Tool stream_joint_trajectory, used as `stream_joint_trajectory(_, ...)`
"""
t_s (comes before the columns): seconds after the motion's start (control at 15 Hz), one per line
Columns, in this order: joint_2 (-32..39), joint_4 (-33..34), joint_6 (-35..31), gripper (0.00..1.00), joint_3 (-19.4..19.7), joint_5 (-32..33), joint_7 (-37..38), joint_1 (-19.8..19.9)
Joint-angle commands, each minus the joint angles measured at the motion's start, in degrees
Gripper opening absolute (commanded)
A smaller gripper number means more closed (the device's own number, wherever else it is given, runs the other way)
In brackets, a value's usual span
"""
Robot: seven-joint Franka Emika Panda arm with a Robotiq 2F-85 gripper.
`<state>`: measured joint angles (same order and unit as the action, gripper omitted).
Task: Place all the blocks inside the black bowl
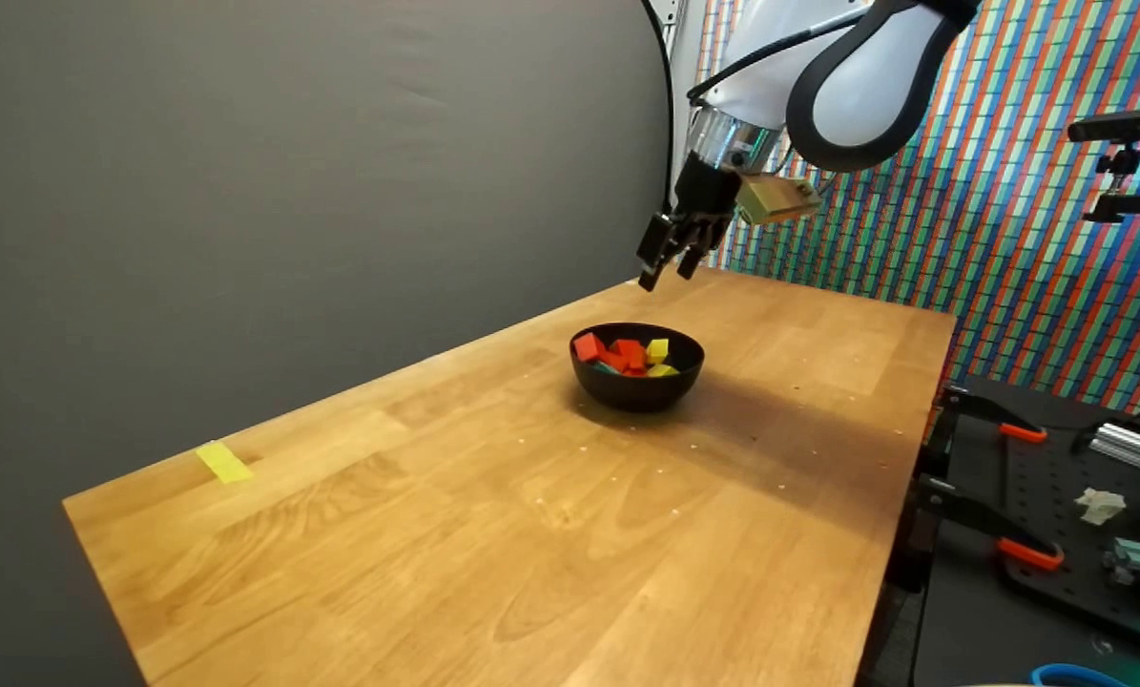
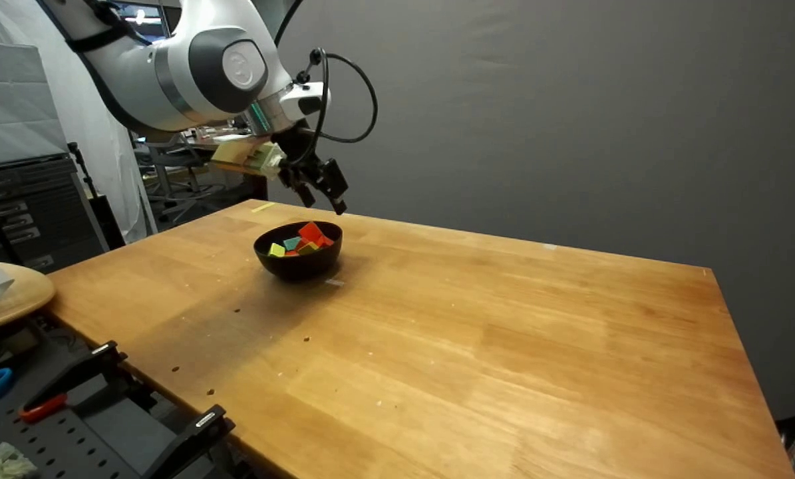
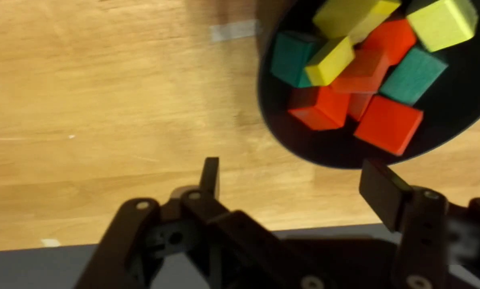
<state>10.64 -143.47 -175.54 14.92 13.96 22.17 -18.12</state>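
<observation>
Wrist view: the blocks (image 3: 388, 124), red, yellow and green, are piled inside the black bowl (image 3: 328, 150); every block in sight is contained there. In both exterior views, the bowl is supported upright on the table (image 1: 436, 544). Above the bowl and apart from it, the gripper (image 3: 292, 172) is positioned with its jaws parted wide and nothing held between them. The placing step is judged to be complete or nearly so. For the next move, the gripper should be withdrawn upward from the bowl without contact. The bowl is cut off at the top and right of the wrist view. Lower blocks are partly covered by upper ones, so no count can be given.
</observation>
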Motion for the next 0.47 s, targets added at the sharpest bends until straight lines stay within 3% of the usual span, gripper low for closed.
stream_joint_trajectory(0.0, -10.76, -7.09, -3.65, 1.00, 14.39, 13.88, 7.76, -4.54)
stream_joint_trajectory(0.13, -14.50, -7.93, -5.90, 1.00, 20.33, 23.79, 11.96, -2.75)
stream_joint_trajectory(0.27, -18.58, -8.70, -7.68, 1.00, 23.46, 32.55, 15.54, 2.33)
stream_joint_trajectory(0.33, -12.75, -6.20, -5.92, 1.00, 21.36, 26.46, 12.76, -0.69)
stream_joint_trajectory(0.4, -14.68, -6.72, -6.29, 1.00, 22.84, 29.54, 13.70, 1.01)
